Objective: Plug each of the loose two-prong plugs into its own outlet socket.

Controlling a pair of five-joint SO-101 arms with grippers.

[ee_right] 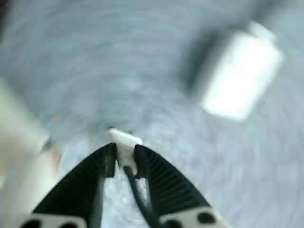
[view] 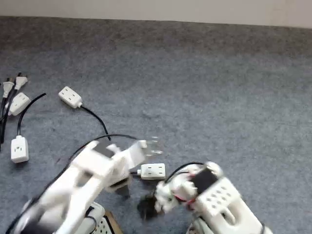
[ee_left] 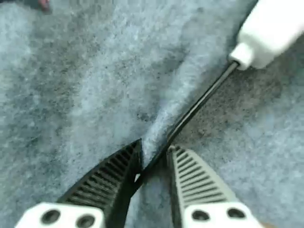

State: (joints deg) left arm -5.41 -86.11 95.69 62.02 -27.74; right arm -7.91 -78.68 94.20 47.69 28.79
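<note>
Left arm's fingers (ee_left: 111,178) are closing in on a black cord (ee_left: 199,102), a little behind its white end piece (ee_left: 270,28). Gripping the lead, I judge, lets that end stand free ahead of the fingers for aiming.

Right arm's fingers (ee_right: 90,175) are clamped on a small white plug (ee_right: 122,138), its cord trailing back between them. It is held by the body, presumably so the front is left exposed. A white block (ee_right: 235,88) lies ahead of it, likely a socket, though I cannot tell for sure.

Seen from above, one outlet socket (view: 152,170) rests on the grey desk (view: 219,73) between the two arms, near both. More sockets (view: 70,96) and loose plugs (view: 7,87) lie well apart on the left arm's side, not yet paired.
</note>
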